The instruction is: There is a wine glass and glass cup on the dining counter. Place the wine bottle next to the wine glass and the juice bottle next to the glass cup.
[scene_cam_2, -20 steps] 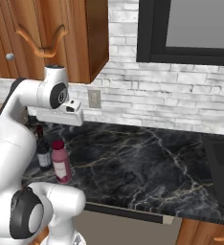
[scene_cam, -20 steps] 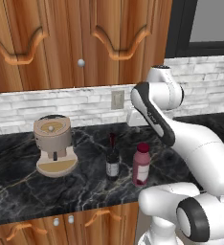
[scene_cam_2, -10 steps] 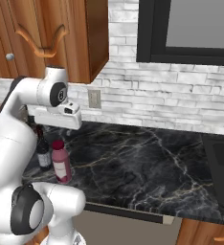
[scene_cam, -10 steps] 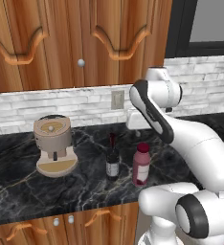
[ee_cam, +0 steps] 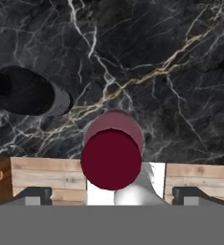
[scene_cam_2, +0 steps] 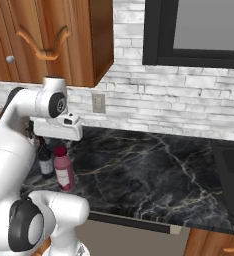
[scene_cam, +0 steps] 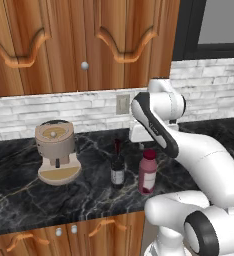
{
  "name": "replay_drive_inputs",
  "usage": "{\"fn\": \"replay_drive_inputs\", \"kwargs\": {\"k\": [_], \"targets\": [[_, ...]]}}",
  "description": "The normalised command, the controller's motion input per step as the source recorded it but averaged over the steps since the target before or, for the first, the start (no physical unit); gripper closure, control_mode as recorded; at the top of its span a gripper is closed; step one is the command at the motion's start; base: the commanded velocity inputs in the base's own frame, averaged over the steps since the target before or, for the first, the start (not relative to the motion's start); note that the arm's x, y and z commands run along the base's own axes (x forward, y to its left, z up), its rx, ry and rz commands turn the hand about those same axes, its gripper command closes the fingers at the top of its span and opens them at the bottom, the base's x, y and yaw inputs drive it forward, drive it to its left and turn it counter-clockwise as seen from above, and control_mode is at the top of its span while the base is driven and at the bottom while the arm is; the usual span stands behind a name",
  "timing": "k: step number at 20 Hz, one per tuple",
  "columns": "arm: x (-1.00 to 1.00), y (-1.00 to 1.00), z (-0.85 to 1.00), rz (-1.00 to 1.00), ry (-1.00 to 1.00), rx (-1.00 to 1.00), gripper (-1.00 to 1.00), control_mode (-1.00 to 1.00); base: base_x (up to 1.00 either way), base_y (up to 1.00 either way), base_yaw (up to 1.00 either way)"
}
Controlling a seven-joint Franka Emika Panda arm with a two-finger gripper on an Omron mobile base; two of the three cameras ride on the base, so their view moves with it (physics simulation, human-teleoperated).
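Directly below the wide-open pincer (ee_cam: 112, 194) stands the juice bottle (ee_cam: 112, 155).

Glossy veined marble worktop (scene_cam: 19, 192); wood cupboards (scene_cam: 59, 45); matt-capped juice bottle (scene_cam: 148, 171).

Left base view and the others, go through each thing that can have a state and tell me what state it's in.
wine bottle: upright on the worktop, not held.
juice bottle: upright, red cap on, beside the wine bottle, not held.
tool: open, hanging straight above the juice bottle's cap, touching nothing.
coffee machine: upright on the worktop, no cup under it.
upper cupboard doors: closed.
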Motion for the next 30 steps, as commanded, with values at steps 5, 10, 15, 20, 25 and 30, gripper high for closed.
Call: {"fn": "replay_drive_inputs", "kwargs": {"k": [5, 10, 15, 20, 25, 30], "targets": [[0.01, 0.07, -0.18, -0.01, -0.02, -0.05, -1.0, -1.0, 0.0, 0.0, 0.0], [-0.01, 0.0, -0.12, -0.04, 0.0, 0.0, -1.0, -1.0, 0.0, 0.0, 0.0], [0.0, 0.0, -0.16, 0.0, 0.0, 0.0, -1.0, -1.0, 0.0, 0.0, 0.0], [0.04, 0.0, -0.16, 0.0, 0.0, 0.0, -1.0, -1.0, 0.0, 0.0, 0.0], [0.01, 0.0, -0.13, 0.0, 0.0, 0.0, -1.0, -1.0, 0.0, 0.0, 0.0], [0.0, 0.0, -0.1, 0.0, 0.0, 0.0, -1.0, -1.0, 0.0, 0.0, 0.0]]}}
